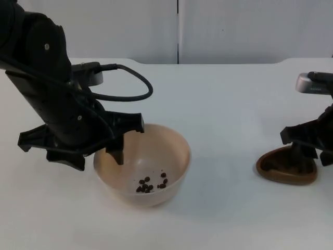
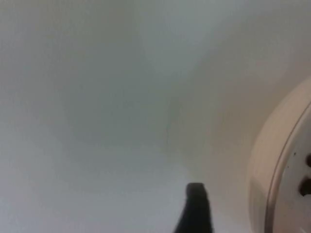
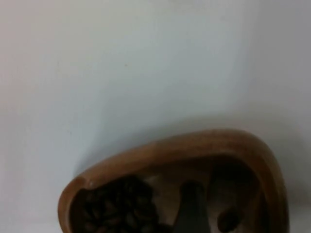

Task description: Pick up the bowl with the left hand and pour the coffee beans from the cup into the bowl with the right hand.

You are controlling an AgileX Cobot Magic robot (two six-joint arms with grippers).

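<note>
A cream bowl (image 1: pixel 171 151) stands on the table with a few coffee beans (image 1: pixel 151 183) on its floor. My left gripper (image 1: pixel 97 159) is open and straddles the bowl's left rim, one finger (image 1: pixel 117 154) inside and the other outside. In the left wrist view the outer fingertip (image 2: pixel 195 206) stands over the table beside the bowl's wall (image 2: pixel 272 179). A brown wooden cup (image 1: pixel 276 174) rests on the table at the right, and my right gripper (image 1: pixel 312 161) reaches into it. Coffee beans (image 3: pixel 119 208) are heaped at one end of the cup (image 3: pixel 194 145).
The white table top (image 1: pixel 229 109) runs back to the grey partition wall (image 1: pixel 234 26). Open table lies between the bowl and the cup, and in front of both.
</note>
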